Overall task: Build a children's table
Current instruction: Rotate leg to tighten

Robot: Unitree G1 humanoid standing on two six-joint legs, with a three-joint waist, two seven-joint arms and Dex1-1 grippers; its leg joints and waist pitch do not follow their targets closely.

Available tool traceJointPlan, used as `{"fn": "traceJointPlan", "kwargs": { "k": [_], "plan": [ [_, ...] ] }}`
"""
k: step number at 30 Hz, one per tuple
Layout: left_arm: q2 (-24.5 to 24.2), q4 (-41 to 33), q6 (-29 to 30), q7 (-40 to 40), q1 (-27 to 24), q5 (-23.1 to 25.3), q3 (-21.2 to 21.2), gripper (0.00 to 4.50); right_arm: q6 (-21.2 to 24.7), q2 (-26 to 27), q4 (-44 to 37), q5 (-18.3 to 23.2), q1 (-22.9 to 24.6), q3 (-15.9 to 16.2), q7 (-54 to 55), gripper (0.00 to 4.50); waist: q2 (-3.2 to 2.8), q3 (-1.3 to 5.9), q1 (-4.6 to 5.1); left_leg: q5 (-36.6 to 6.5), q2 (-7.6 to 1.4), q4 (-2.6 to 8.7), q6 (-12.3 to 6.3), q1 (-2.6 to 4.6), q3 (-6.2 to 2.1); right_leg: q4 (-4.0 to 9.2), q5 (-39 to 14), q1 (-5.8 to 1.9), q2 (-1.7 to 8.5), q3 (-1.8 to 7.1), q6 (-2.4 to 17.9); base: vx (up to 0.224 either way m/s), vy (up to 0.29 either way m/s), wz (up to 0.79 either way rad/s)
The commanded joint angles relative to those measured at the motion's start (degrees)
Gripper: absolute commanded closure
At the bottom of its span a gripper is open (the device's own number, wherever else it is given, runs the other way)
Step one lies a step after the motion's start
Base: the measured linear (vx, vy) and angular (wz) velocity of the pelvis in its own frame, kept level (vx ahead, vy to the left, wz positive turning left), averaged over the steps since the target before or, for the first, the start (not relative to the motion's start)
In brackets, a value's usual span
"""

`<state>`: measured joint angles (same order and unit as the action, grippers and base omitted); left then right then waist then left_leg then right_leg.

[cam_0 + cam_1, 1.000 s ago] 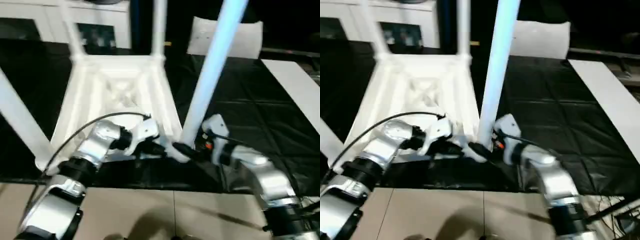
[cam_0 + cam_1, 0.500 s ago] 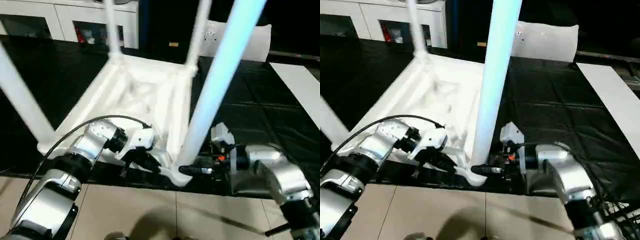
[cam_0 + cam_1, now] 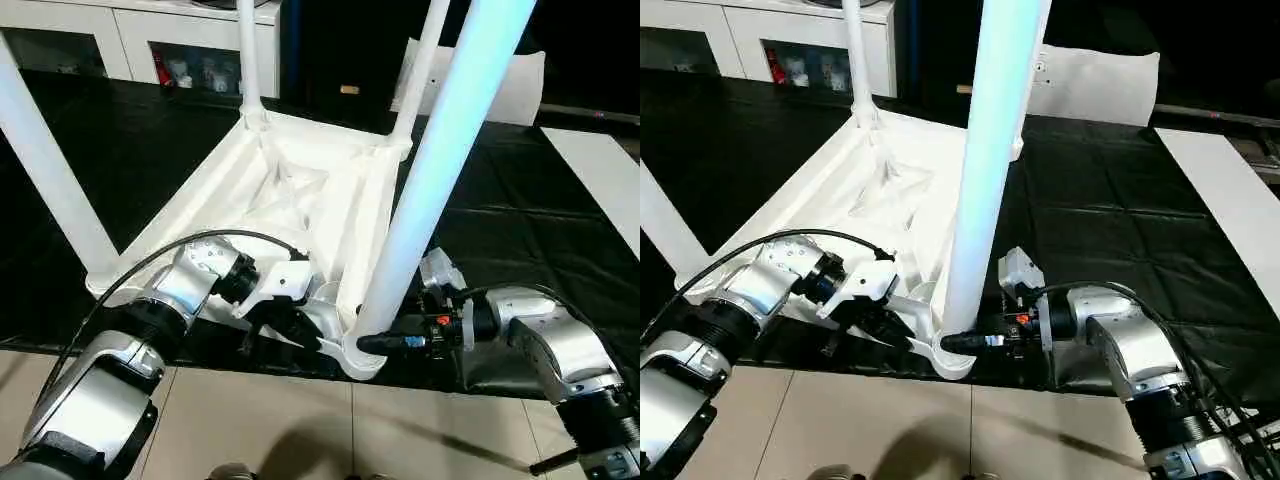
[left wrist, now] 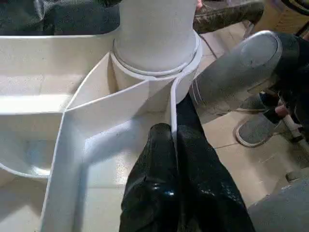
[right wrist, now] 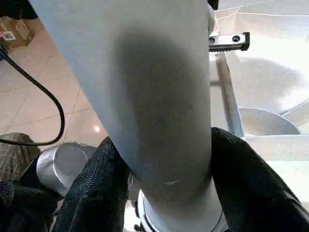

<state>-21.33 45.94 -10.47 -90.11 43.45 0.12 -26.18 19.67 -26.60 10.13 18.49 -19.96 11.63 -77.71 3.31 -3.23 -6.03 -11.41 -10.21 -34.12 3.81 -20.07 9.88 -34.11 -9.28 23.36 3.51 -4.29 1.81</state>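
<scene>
Tabletop (image 3: pixel 300 190) lies upside down on the black sheet (image 3: pixel 500 220), legs standing up from its corners. The left gripper (image 4: pixel 175 145) has its fingers pressed together on a rib by the near corner socket. The right gripper (image 5: pixel 161 188) has its fingers around the near leg (image 3: pixel 440 160), just above the socket.

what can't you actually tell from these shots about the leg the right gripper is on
- Near leg: top end cut off by the upper edge of both eye views.
- Its seat in the corner socket: depth hidden inside the collar, left wrist view.
- Right gripper: pad contact hidden behind the leg, right wrist view.
</scene>
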Motion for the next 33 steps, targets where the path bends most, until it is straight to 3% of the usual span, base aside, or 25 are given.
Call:
{"fn": "traceJointPlan", "kwargs": {
  "k": [1,7,10,13,16,18,19,23,26,27,29,30,31,33],
  "plan": [
    [0.7,-0.6,-1.5,-2.4,1.8,-0.1,-1.4,4.5,1.0,-0.5,0.3,1.0,-0.9,-0.1,-0.3,2.38,0.17,3.85,0.24,-7.8,-3.37,3.85,-2.94,0.24,-0.59,3.94,-17.2,-3.34,5.27,3.04,9.4,0.0,0.0,0.0],
    [1.5,0.4,1.1,-0.8,1.5,0.2,1.0,4.5,1.7,1.7,-0.4,1.6,-0.1,-1.2,3.3,2.45,-0.05,3.79,0.35,-8.3,-3.31,3.89,-2.6,0.25,-0.58,4.08,-17.6,-3.33,5.26,3.06,9.4,0.0,0.0,0.0],
    [2.8,1.3,3.4,5.9,1.3,0.0,2.8,4.5,2.8,5.3,-1.0,1.2,0.5,-2.9,10.8,2.46,0.13,3.56,0.74,-10.1,-3.07,3.98,-1.65,0.38,-0.73,4.71,-22.4,-3.14,5.34,2.94,7.9,0.0,0.0,0.0],
    [4.2,1.6,6.4,12.3,1.3,-0.3,4.7,4.5,5.6,9.5,-2.9,0.5,0.9,-4.1,19.1,2.46,-0.07,3.44,1.46,-11.7,-2.88,4.18,-0.5,0.4,-1.08,5.51,-29.3,-3.06,5.49,2.7,5.3,0.0,0.0,0.0],
    [5.4,1.6,8.3,16.0,1.5,-0.8,6.4,4.5,8.8,13.3,-4.1,-1.2,0.8,-4.7,27.2,2.46,0.06,3.45,2.78,-11.7,-2.78,4.35,0.12,0.04,-1.33,5.59,-29.8,-3.07,5.31,2.64,4.4,0.0,0.0,0.0],
    [6.0,1.9,8.6,17.9,1.8,-0.4,6.9,4.5,9.2,15.2,-4.2,-1.9,0.7,-5.1,30.5,2.46,0.27,3.52,3.34,-11.6,-2.58,4.21,-0.49,-0.04,-1.27,5.69,-29.8,-3.07,5.29,2.65,4.1,0.0,0.0,0.0],
    [7.4,2.3,8.9,21.2,2.4,0.4,7.5,4.5,10.6,19.1,-4.0,-3.8,0.4,-6.1,38.1,2.46,0.19,3.57,3.8,-11.3,-2.58,4.11,-0.66,-0.09,-1.23,5.64,-29.4,-2.99,5.31,2.73,4.4,0.0,0.0,0.0],
    [9.2,2.4,9.1,25.4,3.3,1.3,8.0,4.5,11.4,24.0,-3.4,-6.5,-0.5,-7.1,47.6,2.46,0.03,3.67,4.33,-10.0,-2.61,4.19,-0.35,-0.03,-1.21,5.36,-26.8,-2.77,5.12,2.89,5.1,0.0,0.0,0.0],
    [11.1,3.0,8.2,28.9,4.6,2.0,8.5,4.5,11.9,28.4,-3.0,-8.5,-1.6,-7.6,55.3,2.47,-0.2,4.01,4.5,-7.8,-2.79,4.08,-0.66,0.11,-0.98,4.36,-18.0,-2.92,5.01,3.28,8.2,0.0,0.0,0.0],
    [11.1,3.2,7.5,28.7,4.8,2.3,8.2,4.5,11.2,28.9,-3.1,-8.7,-1.5,-7.1,55.5,2.47,-0.57,4.09,4.47,-7.1,-2.79,4.06,-0.79,0.15,-0.99,4.03,-15.7,-2.99,5.0,3.34,8.9,0.0,0.0,0.0],
    [10.9,3.8,6.0,27.9,5.1,2.9,7.8,4.5,10.7,29.3,-4.2,-8.8,-0.7,-6.1,54.7,2.47,-0.48,4.23,4.41,-4.9,-2.72,3.96,-2.14,-0.08,-0.83,3.43,-8.6,-3.52,4.88,3.4,10.7,0.0,0.0,0.0],
    [10.8,4.2,5.4,27.4,5.3,3.2,7.6,4.5,10.7,29.4,-4.9,-8.8,-0.2,-5.7,54.2,1.81,-0.6,4.2,4.29,-4.5,-2.76,3.95,-2.63,-0.03,-0.78,3.25,-7.0,-3.56,4.95,3.44,11.4,0.0,0.0,0.0],
    [10.0,4.9,3.4,25.7,5.3,3.3,7.6,4.5,10.2,29.5,-6.5,-8.5,1.2,-5.8,54.1,1.81,-1.01,4.17,4.2,-4.7,-2.73,3.92,-2.87,0.05,-0.7,3.41,-6.4,-3.59,4.89,3.48,11.6,0.0,0.0,0.0],
    [9.5,5.2,2.4,24.8,5.3,3.2,7.7,4.5,9.9,29.3,-7.1,-8.4,1.9,-6.0,54.2,1.75,-0.99,4.19,4.12,-4.8,-2.81,3.96,-2.97,0.05,-0.75,3.29,-6.0,-3.69,5.0,3.52,11.9,0.0,0.0,0.0]
  ]
}}
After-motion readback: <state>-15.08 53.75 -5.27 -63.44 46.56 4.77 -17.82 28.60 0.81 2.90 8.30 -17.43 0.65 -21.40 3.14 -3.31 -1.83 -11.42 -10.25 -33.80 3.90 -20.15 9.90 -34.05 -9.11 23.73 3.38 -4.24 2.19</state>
